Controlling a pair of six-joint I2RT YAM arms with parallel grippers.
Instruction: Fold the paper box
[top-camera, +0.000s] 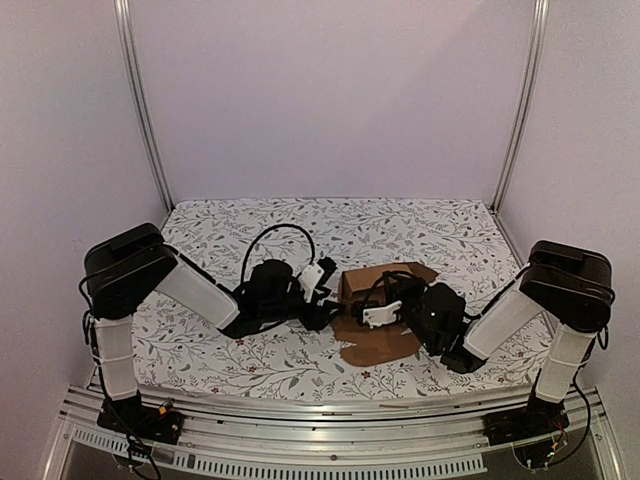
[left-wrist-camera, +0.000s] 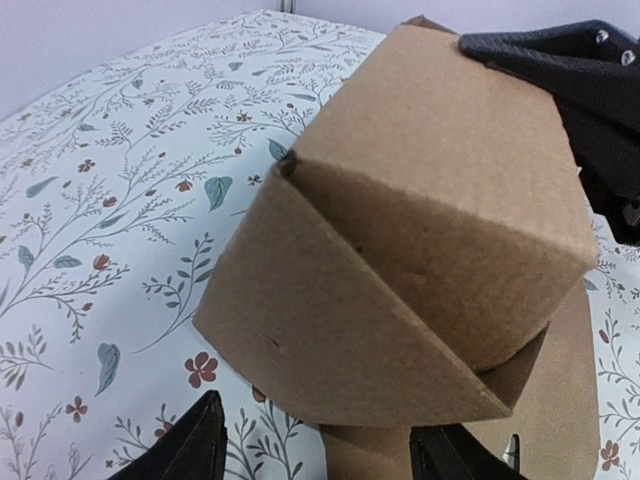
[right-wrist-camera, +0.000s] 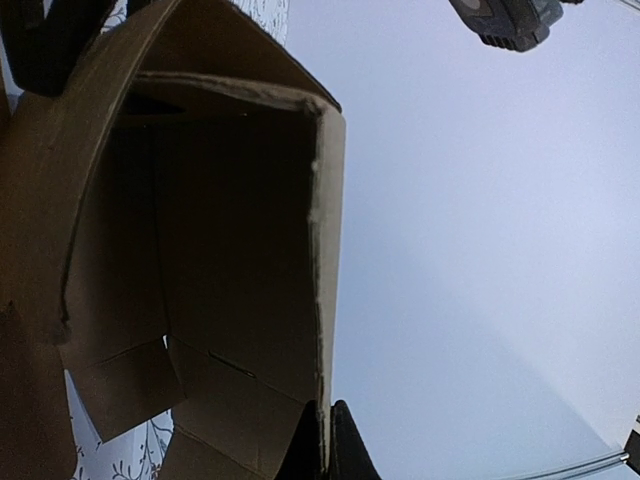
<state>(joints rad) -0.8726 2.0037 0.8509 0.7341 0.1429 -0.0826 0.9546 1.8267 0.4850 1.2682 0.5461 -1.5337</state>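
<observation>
Half-folded plain brown cardboard box (left-wrist-camera: 400, 200): I see it just ahead of my left gripper (left-wrist-camera: 322, 415), fingers apart. My right gripper (right-wrist-camera: 322, 415) is pinched on its wall edge.

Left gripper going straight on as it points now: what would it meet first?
Most likely the paper box: its folded brown side sits directly ahead of the open left gripper, though the exact gap is unclear.

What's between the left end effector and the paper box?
Only floral tablecloth and the paper box's own flat flap lie before the left end effector, per left wrist view.
</observation>
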